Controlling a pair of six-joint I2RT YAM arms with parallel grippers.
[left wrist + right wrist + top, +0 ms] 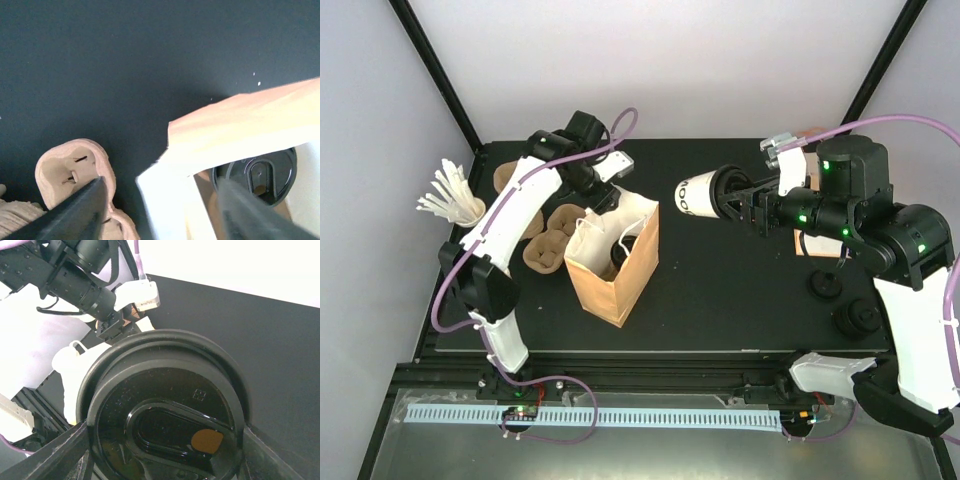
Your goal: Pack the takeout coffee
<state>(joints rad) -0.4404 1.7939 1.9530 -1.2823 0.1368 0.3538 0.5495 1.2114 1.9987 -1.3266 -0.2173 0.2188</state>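
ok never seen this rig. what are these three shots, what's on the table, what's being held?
Two robot arms are bolted at the near edge of a black table. The overhead view comes from a fixed camera above and behind them; the other two come from cameras on each wrist, looking past that arm's own fingers.

The right gripper holds a lidded takeout coffee sideways in the air; its black lid fills the right wrist view. The left gripper is at the brown paper bag, jaws either side of the bag's rim, not clamped. One lidded cup is already inside.

Also on the table: pulp cup carriers, a cup of white stirrers and spare black lids.
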